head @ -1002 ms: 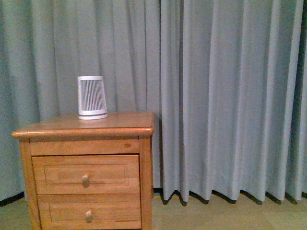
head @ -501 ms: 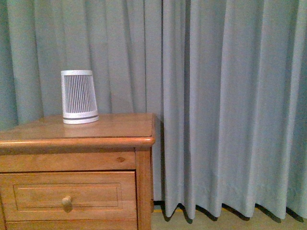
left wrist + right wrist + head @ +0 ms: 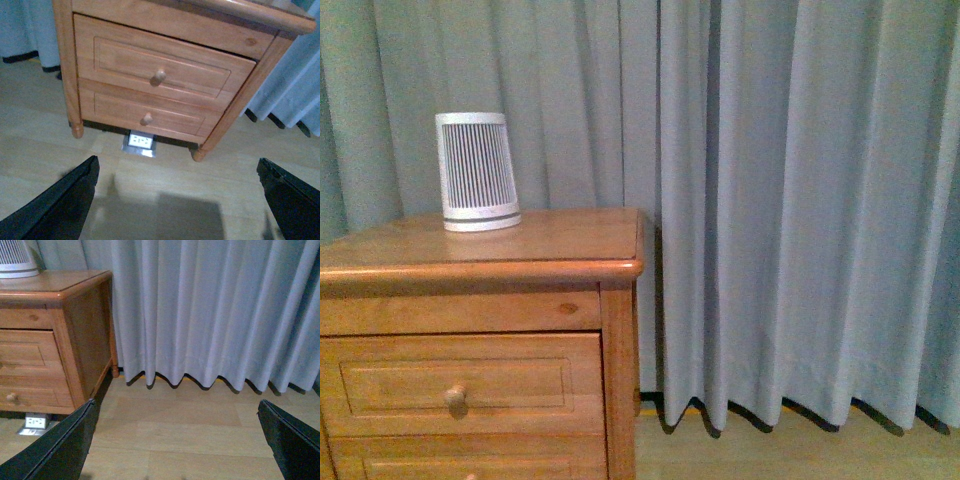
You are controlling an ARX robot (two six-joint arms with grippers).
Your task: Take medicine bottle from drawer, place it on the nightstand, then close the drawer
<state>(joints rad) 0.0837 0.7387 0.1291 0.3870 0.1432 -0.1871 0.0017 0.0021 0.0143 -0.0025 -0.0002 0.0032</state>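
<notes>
**Ann:** What is on the far left?

**Ben:** A white ribbed plastic device (image 3: 475, 172) shaped like a cone. It stands upright on the left part of the top of the small orange-brown shiny wooden nightstand (image 3: 570, 245).

**Ann:** And under the top?

**Ben:** The orange-brown wooden top drawer (image 3: 520, 385) with its little round wooden knob (image 3: 455, 396). It is pushed all the way in. The lower drawer (image 3: 150, 116) below it is shut too.

**Ann:** Where is the small white medicine bottle?

**Ben:** I cannot see it in any view.

**Ann:** What is under the nightstand?

**Ben:** A small grey-and-white socket box (image 3: 140, 142) on the pale wooden floor (image 3: 45, 130).

**Ann:** And to the right?

**Ben:** A long grey-blue pleated cloth curtain (image 3: 800, 200). It hangs just beside the nightstand and goes down to the floor.

**Ann:** What about the claws?

**Ben:** The left claw (image 3: 176, 165) is spread wide with nothing in it. It hangs low in front of the nightstand, well apart from the knobs. The right claw (image 3: 175, 405) is spread wide too and holds nothing. It faces the curtain and the nightstand's side panel.
</notes>
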